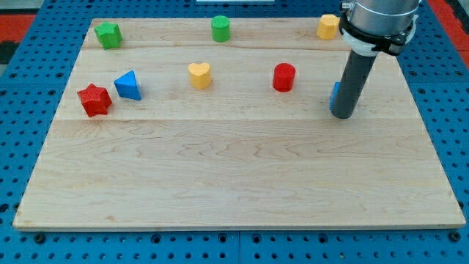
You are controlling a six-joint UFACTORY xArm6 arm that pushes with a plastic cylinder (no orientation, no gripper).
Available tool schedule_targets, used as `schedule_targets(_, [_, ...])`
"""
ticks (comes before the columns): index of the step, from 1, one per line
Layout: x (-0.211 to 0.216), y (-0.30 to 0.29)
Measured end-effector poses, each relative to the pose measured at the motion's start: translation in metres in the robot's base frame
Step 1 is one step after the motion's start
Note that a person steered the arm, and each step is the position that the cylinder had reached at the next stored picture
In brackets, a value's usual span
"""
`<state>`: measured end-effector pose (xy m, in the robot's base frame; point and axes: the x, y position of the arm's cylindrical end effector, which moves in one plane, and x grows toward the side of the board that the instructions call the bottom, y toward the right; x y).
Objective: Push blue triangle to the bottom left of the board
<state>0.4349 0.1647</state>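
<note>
The pale wooden counter (242,183) fills most of the view, a rectangular board of joined planks lying on a blue perforated base (451,110). Its whole lower half carries nothing.

Next in size is the arm's grey and black housing (379,22) at the counter's top right corner, from which the straight dark rod (354,81) comes down. My tip (344,116) rests on the counter near the right edge, about mid-height. There are no jaws on this arm, so nothing is clenched or grasped; the rod only touches the surface. A small blue block (333,97) sits right behind the rod on its left side, mostly hidden, so its shape cannot be told.

The red star-shaped block (94,100) lies near the left edge. The blue triangle block (128,85) is just to its right and slightly higher, close beside it, in the left part of the counter's upper half, well apart from my tip.

The red cylinder block (283,77) stands between the centre and the rod. The yellow heart-shaped block (199,75) sits left of it. Along the top edge lie the green star-like block (108,34) near the left corner, the green cylinder block (220,28) in the middle, and the yellow hexagonal block (327,26) just left of the housing.
</note>
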Motion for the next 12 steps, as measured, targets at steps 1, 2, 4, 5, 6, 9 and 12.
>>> schedule_targets(1, [0.006,-0.056])
schedule_targets(2, [0.001,-0.117])
schedule_targets(4, [-0.063,-0.123])
schedule_targets(5, [-0.103,-0.141])
schedule_targets(6, [-0.129,-0.166])
schedule_targets(9, [-0.111,-0.342])
schedule_targets(12, [-0.016,-0.339])
